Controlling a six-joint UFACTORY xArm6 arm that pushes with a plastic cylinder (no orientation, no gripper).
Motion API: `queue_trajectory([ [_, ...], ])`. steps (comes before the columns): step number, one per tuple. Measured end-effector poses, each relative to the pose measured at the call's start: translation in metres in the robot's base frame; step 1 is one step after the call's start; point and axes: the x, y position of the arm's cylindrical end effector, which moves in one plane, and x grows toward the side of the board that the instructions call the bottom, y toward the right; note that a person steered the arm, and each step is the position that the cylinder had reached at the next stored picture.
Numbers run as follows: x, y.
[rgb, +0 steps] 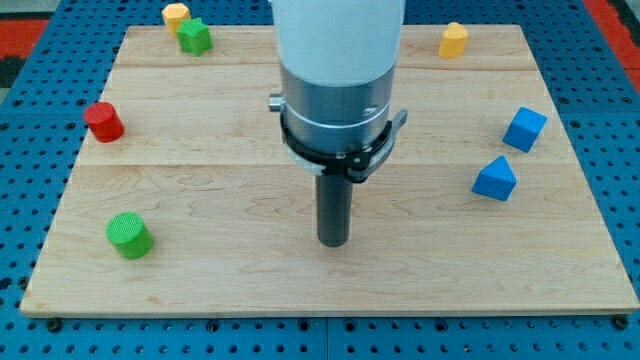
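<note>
Our tip (333, 243) rests on the board (250, 270) at lower centre, touching no block; we have no fingers. Nearest are the blue prism (495, 180) at right and the green cylinder (129, 235) at lower left.

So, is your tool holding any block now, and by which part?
Nothing is held. My tip stands alone on the wooden board, touching no block; the blue prism and the green cylinder lie nearest.

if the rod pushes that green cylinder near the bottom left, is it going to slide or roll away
The green cylinder appears to stand upright on its flat end, so a push would more likely slide it than roll it. The wooden board looks smooth, so little would slow it. My tip stands well to its right, touching nothing.
</note>
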Motion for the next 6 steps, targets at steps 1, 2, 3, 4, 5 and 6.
queue_trajectory([
  [1, -0.005, 0.008],
  [2, -0.005, 0.009],
  [3, -0.022, 0.009],
  [4, -0.074, 0.004],
  [5, -0.132, -0.027],
  [6, -0.174, -0.076],
])
